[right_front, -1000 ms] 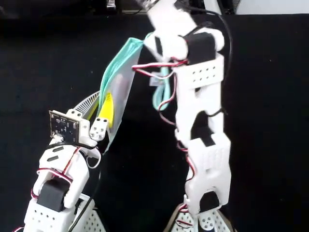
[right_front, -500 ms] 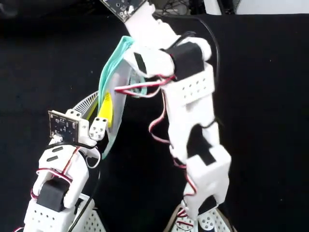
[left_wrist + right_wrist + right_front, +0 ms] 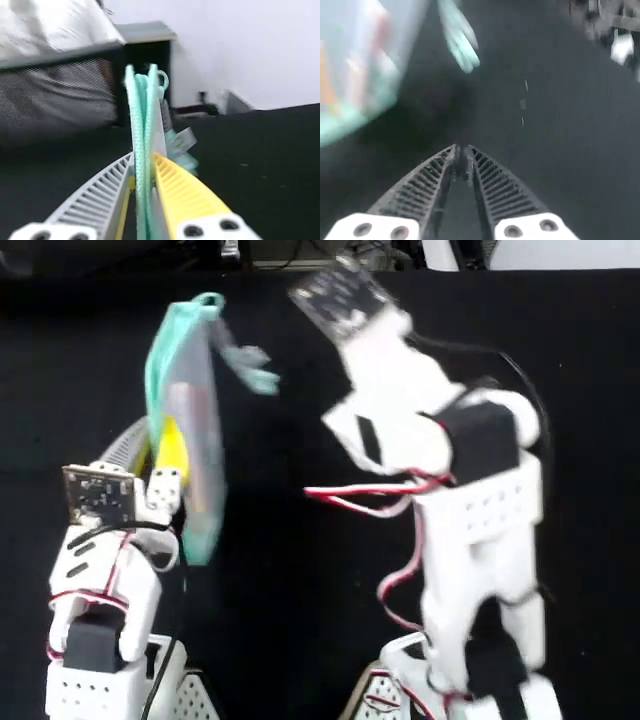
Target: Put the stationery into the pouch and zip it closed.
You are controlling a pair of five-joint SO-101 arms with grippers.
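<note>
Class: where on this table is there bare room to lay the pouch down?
Bare black table lies between the pouch and the right arm, and to the right of that arm. It is also bare around where the left tool clamps the pouch.

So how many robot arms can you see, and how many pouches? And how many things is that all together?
Robot arms: 2 (left arm, right arm)
Pouches: 1 (teal-edged pouch, clamped in the left arm's jaws)
Total: 3
</note>
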